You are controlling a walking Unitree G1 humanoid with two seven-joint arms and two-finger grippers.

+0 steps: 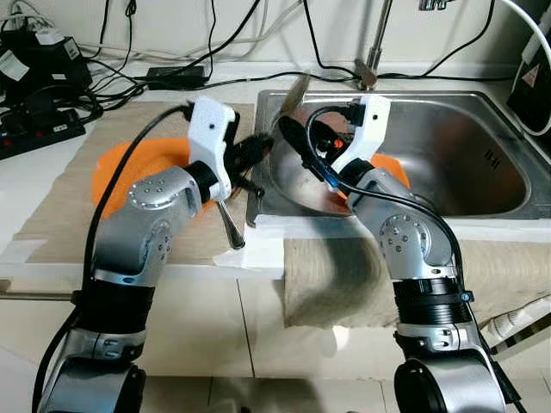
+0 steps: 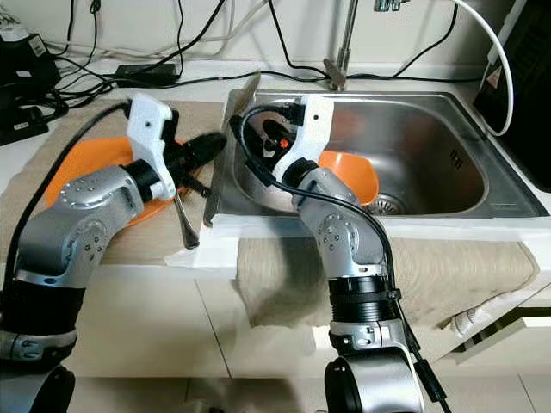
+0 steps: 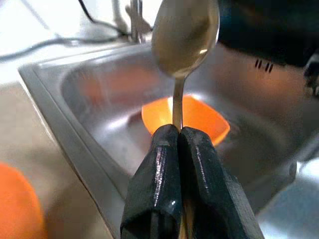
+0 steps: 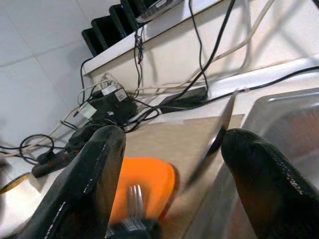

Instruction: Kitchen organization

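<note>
My left gripper (image 3: 178,130) is shut on the handle of a metal spoon (image 3: 184,35), at the sink's left rim (image 1: 258,148). The spoon's bowl (image 1: 293,99) points up and out over the steel sink (image 1: 465,163). An orange bowl (image 3: 189,117) sits on the sink floor (image 2: 349,176). My right gripper (image 1: 301,142) hovers over the sink's left side, just right of the spoon, open and holding nothing. One of its fingers (image 4: 89,174) frames the orange plate (image 1: 129,168) on the counter mat. A fork (image 4: 133,196) lies with its tines on the plate and its handle (image 1: 229,225) toward the counter edge.
A faucet (image 1: 374,52) stands behind the sink. A power strip and tangled cables (image 1: 43,86) crowd the back left of the counter. A grey cloth (image 1: 344,275) hangs over the counter front. A dark appliance (image 1: 534,77) stands at the far right.
</note>
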